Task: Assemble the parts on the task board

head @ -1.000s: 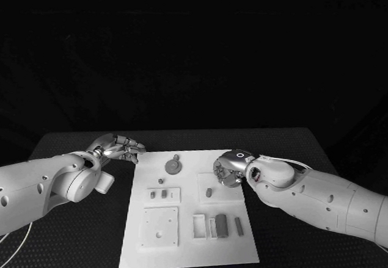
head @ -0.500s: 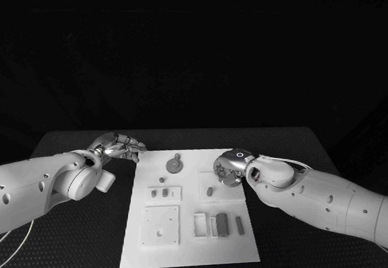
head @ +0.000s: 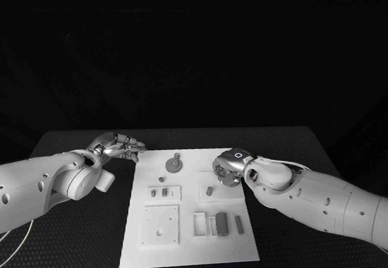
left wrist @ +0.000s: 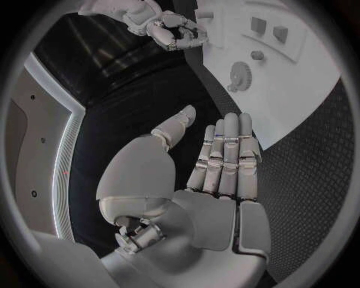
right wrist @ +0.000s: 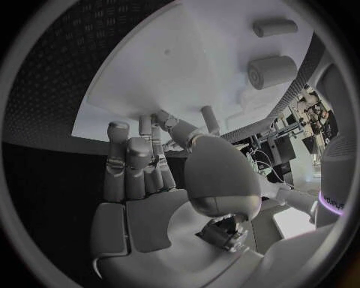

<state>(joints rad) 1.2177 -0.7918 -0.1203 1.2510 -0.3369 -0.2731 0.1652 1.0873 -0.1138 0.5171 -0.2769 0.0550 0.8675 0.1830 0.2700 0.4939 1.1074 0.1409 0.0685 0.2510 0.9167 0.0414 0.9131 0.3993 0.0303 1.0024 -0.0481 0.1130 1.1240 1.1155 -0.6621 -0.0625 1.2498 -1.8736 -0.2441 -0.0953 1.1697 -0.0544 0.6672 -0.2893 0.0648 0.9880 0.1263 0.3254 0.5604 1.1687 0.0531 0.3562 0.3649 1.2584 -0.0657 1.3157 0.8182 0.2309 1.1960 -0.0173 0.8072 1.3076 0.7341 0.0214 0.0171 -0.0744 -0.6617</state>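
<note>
Nearest the robot, the task board (head: 188, 231) carries its square plate (head: 160, 225) with holes and, beside it, a row of small upright blocks (head: 216, 225), all untouched and well back from either set of fingers. Moving up the board, a short oblong peg (head: 209, 191) lies just below the right hand (head: 230, 168), close to its fingertips but apart from them. That hand has held still over the board's edge since a second ago. In the right wrist view its fingers (right wrist: 129, 157) stand side by side, lightly bent, the thumb off to one side, and nothing sits between them. Farther on, the round gear-like part (head: 173, 165) rests near the board's far end, between the two hands. The left hand (head: 118, 146) hangs off the board's left corner, barely shifted; the left wrist view shows its fingers (left wrist: 228, 157) straight and pressed together, holding nothing. My read: the right hand is lining up for a pick, likely that peg, and no part is grasped yet.
</note>
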